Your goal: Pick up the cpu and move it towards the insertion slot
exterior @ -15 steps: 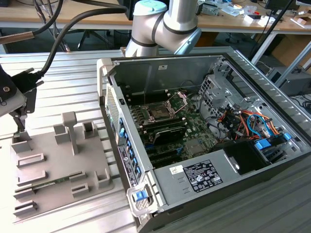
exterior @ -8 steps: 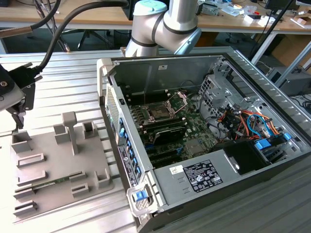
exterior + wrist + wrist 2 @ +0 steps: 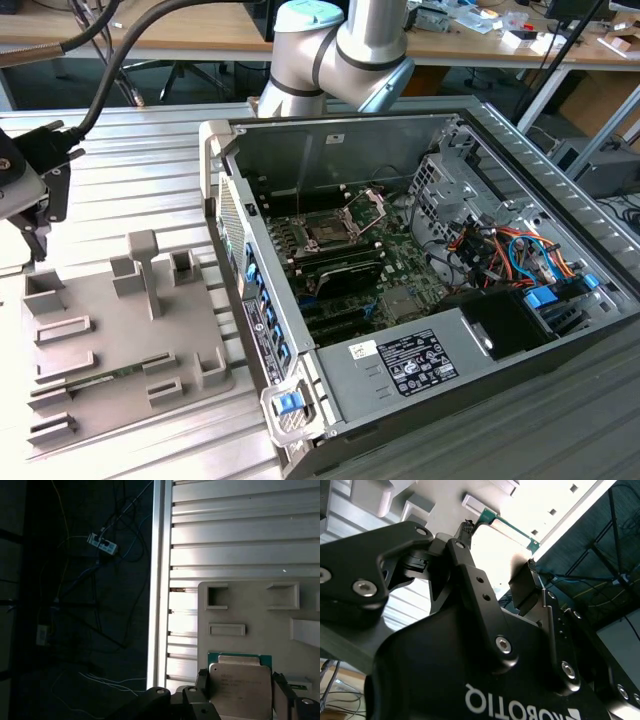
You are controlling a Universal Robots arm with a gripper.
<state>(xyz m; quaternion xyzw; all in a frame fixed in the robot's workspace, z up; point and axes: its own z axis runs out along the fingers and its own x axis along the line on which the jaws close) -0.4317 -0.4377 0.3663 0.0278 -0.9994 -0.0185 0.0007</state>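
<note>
The cpu, a flat square chip with a pale metal top and a green rim, sits between my gripper's two black fingers in the first wrist view. My gripper is shut on it, one finger on each side. In the second wrist view the chip's green edge spans between the fingertips. In the exterior view my gripper hangs at the far left, above the left end of the grey tray. The insertion slot, with its silver frame and lifted lever, lies inside the open computer case, near the exterior view's middle.
The open computer case has tall metal walls, cables and a drive cage. The tray carries raised posts and a thin green memory stick. A ribbed aluminium table lies beneath. The arm's base stands behind the case.
</note>
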